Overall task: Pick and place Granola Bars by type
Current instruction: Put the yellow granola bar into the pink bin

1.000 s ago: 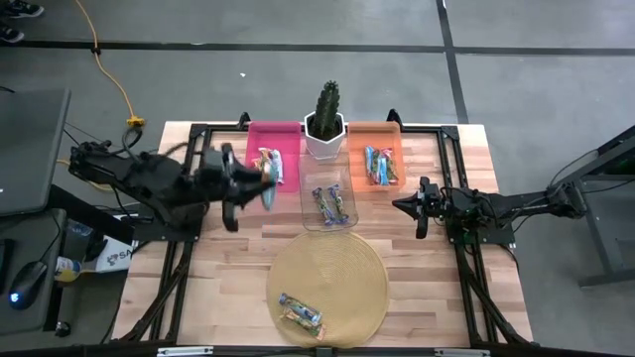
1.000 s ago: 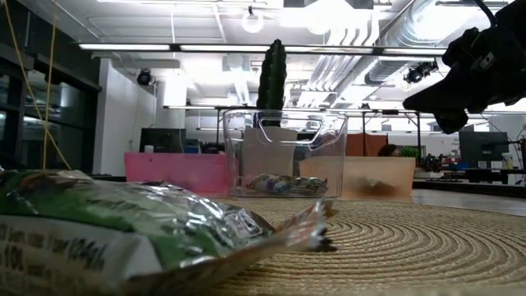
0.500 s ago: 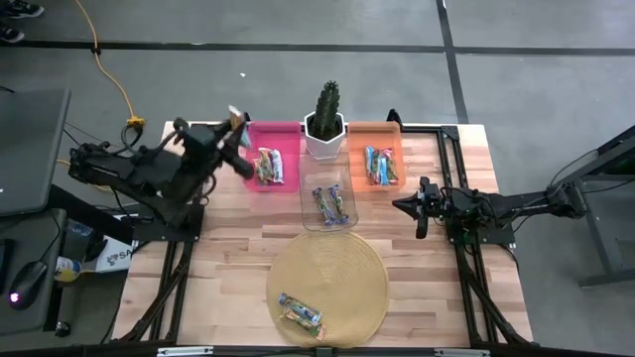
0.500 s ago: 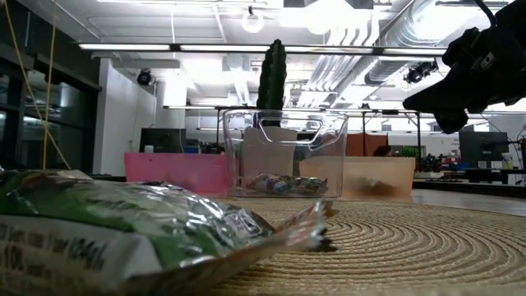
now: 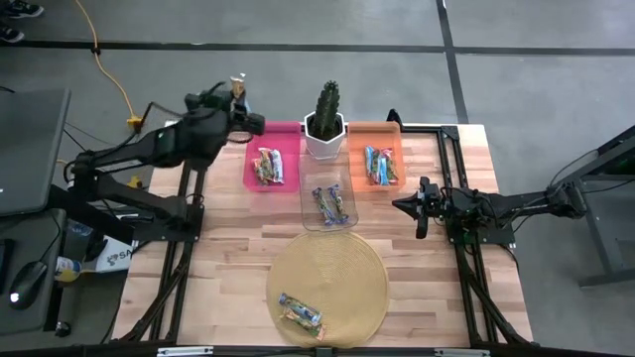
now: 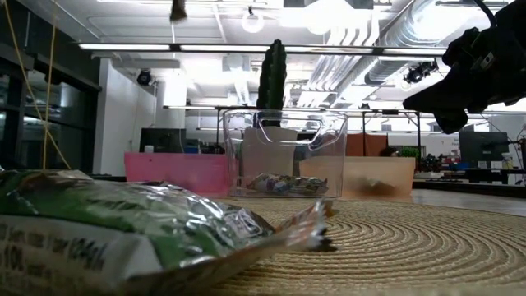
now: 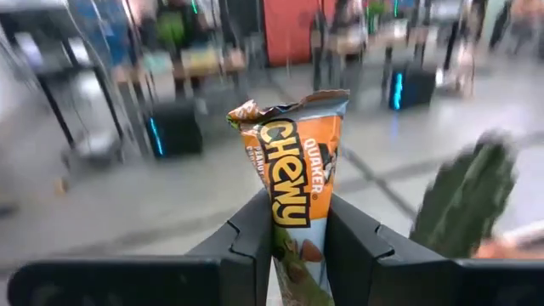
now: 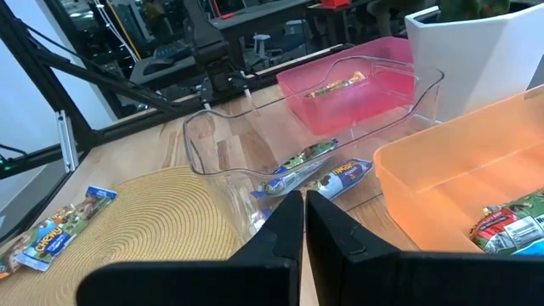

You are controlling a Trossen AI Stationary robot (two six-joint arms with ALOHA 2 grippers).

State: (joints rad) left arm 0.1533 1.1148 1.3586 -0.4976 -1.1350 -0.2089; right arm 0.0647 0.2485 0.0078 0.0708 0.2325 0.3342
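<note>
Swinging from beside the pink bin (image 5: 272, 159) to the table's 11 o'clock corner, the left gripper (image 5: 238, 99) is pinching an orange granola bar (image 7: 293, 183) upright. At 3 o'clock, the right gripper (image 5: 421, 206) is waiting, fingers closed and empty.

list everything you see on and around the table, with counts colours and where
pink bin: one, pink, back left, a few granola bars inside
orange bin: one, orange, back right, a few bars inside
clear bin: one, clear, centre, a few bars inside
cactus: one, green, white pot, between pink and orange bins
woven mat: one, tan, round, front centre, two bars on it
held bar: one, orange and blue, raised beyond the table's back left corner
left gripper: shut on held bar
right gripper: shut, empty, right of clear bin
</note>
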